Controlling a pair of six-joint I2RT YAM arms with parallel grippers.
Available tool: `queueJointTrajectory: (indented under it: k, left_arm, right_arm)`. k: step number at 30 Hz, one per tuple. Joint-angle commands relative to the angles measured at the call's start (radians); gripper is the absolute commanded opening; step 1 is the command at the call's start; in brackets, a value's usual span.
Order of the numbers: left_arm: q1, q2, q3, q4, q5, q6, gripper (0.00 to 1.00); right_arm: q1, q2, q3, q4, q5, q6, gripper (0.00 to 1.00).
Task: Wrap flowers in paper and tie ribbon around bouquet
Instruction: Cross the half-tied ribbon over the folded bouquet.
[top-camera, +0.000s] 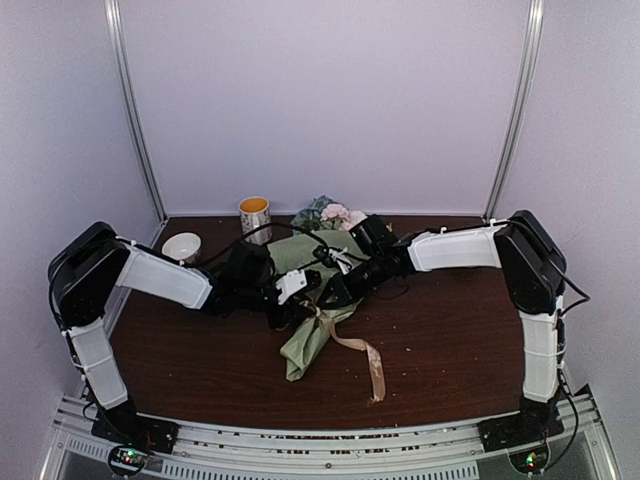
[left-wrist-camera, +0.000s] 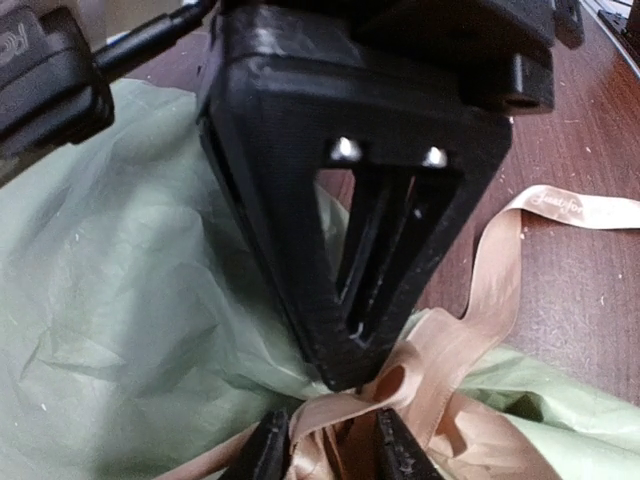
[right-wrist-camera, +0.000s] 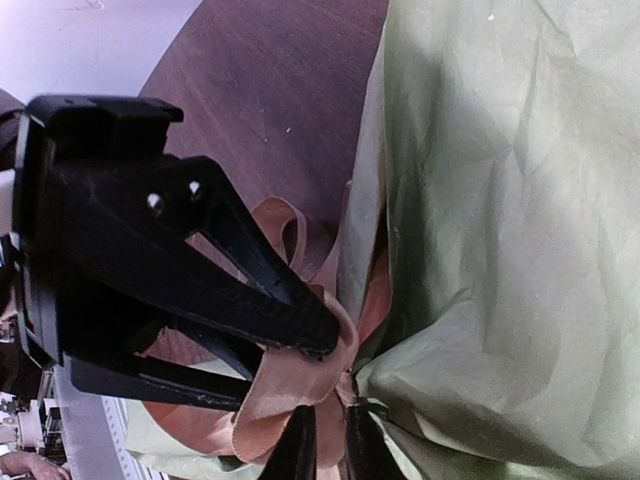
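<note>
The bouquet lies mid-table as a cone of sage-green paper (top-camera: 305, 345), with pink and white flowers (top-camera: 336, 213) at its far, wide end. A beige ribbon (top-camera: 366, 356) is bunched at the cone's waist, and one tail trails toward the near right. Both grippers meet at that knot. In the left wrist view my left gripper (left-wrist-camera: 332, 452) has its jaws apart, with loose ribbon (left-wrist-camera: 470, 330) folds between them. In the right wrist view my right gripper (right-wrist-camera: 332, 452) is slightly open at a strip of ribbon (right-wrist-camera: 290, 375) beside the crumpled paper (right-wrist-camera: 500, 200).
A patterned cup (top-camera: 255, 214) stands at the back of the dark wooden table (top-camera: 450, 340), and a small white bowl (top-camera: 181, 246) sits at the back left. White walls close the sides and back. Both arms reach inward over the table's middle.
</note>
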Motion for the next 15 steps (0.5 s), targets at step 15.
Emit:
queueJointTrajectory:
  k: [15]
  left_arm:
    - [0.032,0.016,0.115,-0.177,0.128,0.095,0.29]
  right_arm:
    - [0.023,-0.214,-0.331,0.165,0.106,0.039,0.37]
